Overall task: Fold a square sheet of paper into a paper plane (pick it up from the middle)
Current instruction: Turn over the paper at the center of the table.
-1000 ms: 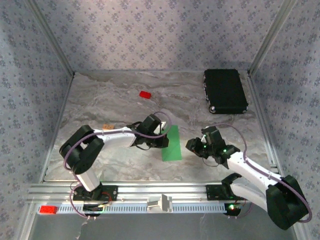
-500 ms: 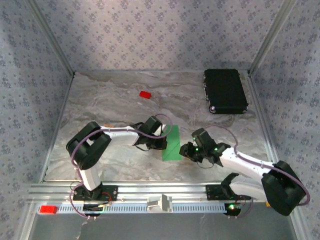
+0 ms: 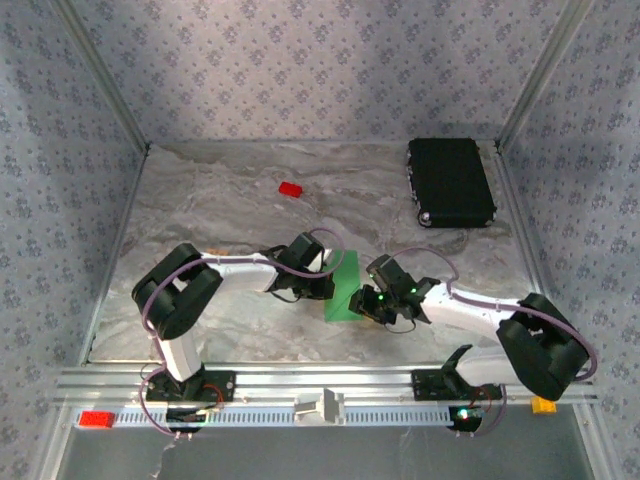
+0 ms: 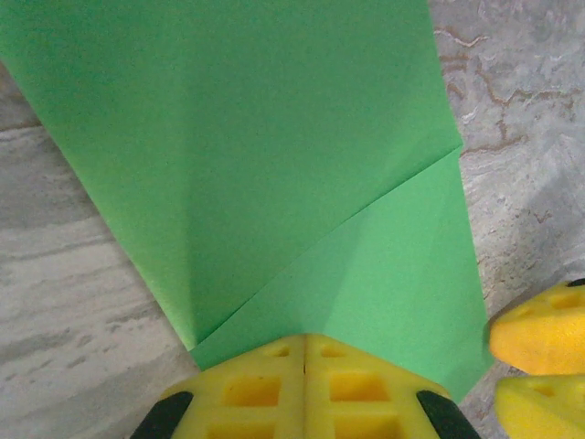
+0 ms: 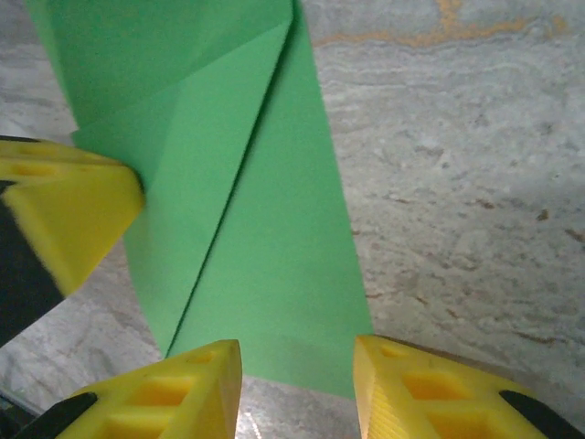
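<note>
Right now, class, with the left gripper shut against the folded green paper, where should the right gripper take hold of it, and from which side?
Probably the short end of the green paper nearest the right gripper, approached low from that end. That edge lies flat between the open fingers, and the left gripper sits at one long edge.

square sheet of paper [image 5: 247,229]: folded | right tool [image 5: 294,366]: parted at its near end

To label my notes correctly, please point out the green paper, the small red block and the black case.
green paper [image 3: 343,303]: top external view, its bare lower part.
red block [image 3: 290,189]: top external view, middle of its top.
black case [image 3: 450,182]: top external view, middle of its lid.
</note>
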### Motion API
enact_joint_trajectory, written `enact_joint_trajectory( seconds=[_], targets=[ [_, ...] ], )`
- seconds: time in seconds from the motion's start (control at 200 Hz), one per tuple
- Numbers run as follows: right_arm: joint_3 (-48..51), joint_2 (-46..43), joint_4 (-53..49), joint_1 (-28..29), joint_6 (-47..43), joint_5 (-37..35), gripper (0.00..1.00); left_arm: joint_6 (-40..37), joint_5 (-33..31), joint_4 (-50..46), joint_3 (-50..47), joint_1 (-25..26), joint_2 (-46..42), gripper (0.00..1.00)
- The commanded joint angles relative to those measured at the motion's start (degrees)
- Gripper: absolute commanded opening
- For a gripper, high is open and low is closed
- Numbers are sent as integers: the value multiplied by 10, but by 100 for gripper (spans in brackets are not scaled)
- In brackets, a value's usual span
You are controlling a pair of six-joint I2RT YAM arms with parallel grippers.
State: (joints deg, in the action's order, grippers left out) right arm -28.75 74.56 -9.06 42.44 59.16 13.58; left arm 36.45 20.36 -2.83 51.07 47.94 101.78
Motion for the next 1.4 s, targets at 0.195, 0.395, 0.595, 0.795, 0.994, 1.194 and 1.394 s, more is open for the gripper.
enact_joint_trajectory(
  seconds=[0.195, 0.395, 0.595, 0.795, 0.994, 1.194, 1.394],
  targets=[
    [6, 11, 72, 2, 19, -8, 41, -9, -3, -22, -16, -1, 9, 1],
    [19, 13, 136, -21, 28, 2, 44, -7, -2, -21, -16, -1, 8, 1],
    [18, 43, 173, -38, 30, 21, 45, -6, -1, -22, -15, -1, 5, 1],
    [29, 52, 204, -53, 29, 32, 46, -5, -1, -20, -15, -1, 4, 1],
    [39, 53, 224, -69, 25, 39, 43, -2, 1, -16, -16, -1, 3, 1],
    [45, 65, 245, -82, 26, 53, 39, 2, 4, -13, -17, -1, -1, 1],
    [54, 69, 259, -90, 26, 58, 37, 8, 10, -6, -18, -2, 0, 1]
  ],
)
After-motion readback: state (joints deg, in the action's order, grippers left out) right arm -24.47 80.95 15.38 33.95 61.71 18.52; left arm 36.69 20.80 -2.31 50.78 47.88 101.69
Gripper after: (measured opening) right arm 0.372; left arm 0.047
